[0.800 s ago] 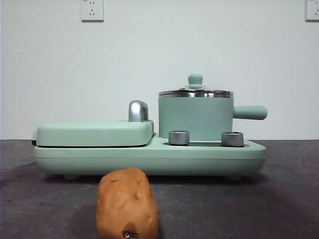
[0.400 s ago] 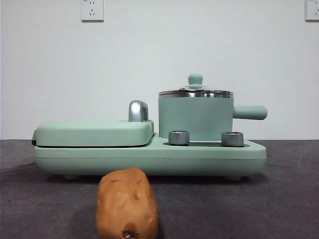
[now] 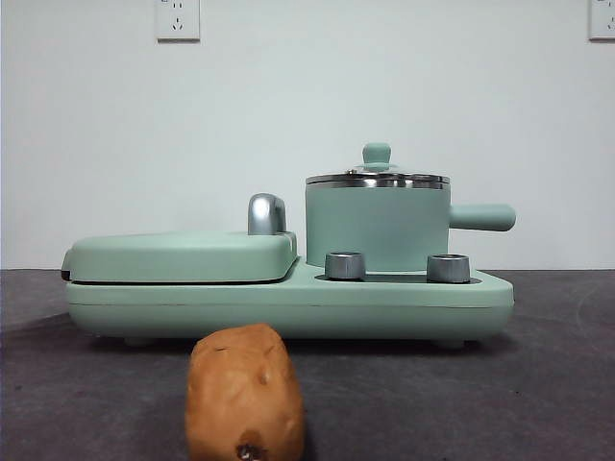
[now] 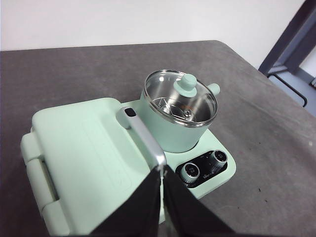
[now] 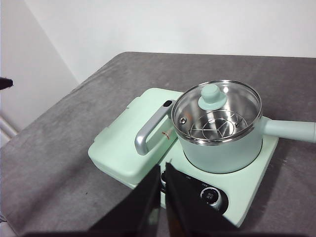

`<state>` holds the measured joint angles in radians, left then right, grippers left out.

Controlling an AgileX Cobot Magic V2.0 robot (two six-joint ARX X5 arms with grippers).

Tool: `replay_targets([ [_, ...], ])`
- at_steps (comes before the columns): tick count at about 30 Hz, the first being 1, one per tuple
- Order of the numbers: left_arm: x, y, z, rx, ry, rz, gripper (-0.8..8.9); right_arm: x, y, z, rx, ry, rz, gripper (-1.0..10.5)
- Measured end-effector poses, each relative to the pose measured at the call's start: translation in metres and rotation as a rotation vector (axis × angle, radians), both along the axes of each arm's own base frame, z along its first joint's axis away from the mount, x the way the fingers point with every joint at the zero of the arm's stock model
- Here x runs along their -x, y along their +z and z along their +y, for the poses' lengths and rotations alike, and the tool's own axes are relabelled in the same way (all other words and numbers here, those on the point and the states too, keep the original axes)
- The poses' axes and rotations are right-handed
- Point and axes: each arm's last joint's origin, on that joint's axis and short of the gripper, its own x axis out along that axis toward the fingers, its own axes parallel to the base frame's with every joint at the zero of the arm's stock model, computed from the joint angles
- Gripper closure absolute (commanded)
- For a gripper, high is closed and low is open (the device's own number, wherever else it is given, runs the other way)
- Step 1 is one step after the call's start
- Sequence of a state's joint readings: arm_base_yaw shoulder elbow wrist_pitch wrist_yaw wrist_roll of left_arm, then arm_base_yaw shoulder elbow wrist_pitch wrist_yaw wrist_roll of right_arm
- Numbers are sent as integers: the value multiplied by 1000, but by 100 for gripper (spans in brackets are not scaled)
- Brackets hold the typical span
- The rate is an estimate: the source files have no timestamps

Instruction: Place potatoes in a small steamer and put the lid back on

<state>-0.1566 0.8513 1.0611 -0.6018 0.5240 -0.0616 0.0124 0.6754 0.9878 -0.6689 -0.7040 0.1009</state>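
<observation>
On dark felt-like table [image 3: 538, 403], rough oblong potato [image 3: 245, 394]; both arms' jaws pressed together, empty.

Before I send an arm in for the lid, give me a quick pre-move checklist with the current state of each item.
1. Lid seated on the small steamer, knob free to grasp: ok.
2. Steamer sitting on the green cooker base, side handle clear: ok.
3. Steamer free for the potato: ok, only a steel rack shows through the glass.
4. Potato lying alone on the table in front of the base: ok.
5. Left gripper and right gripper holding nothing, jaws together: ok for travel, not ok for grasping until opened.
6. Flat griddle cover closed, chrome handle beside the steamer: ok.
</observation>
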Motion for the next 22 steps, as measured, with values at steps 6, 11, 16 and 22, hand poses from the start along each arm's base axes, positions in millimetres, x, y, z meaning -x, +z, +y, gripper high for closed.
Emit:
replay_targets([
  [6, -7, -4, -2, -17, -11, 18, 770, -1, 0, 0, 1, -1, 3, 929],
  [11, -12, -7, -3, -20, -11, 37, 512, -2, -1, -1, 12, -24, 1, 699],
  [16, -17, -10, -4, -22, -11, 57, 345, -3, -1, -1, 23, -47, 2, 471],
  [22, -25, -12, -13, 6, -40, 79, 344, -4, -1, -1, 24, -48, 5, 453],
])
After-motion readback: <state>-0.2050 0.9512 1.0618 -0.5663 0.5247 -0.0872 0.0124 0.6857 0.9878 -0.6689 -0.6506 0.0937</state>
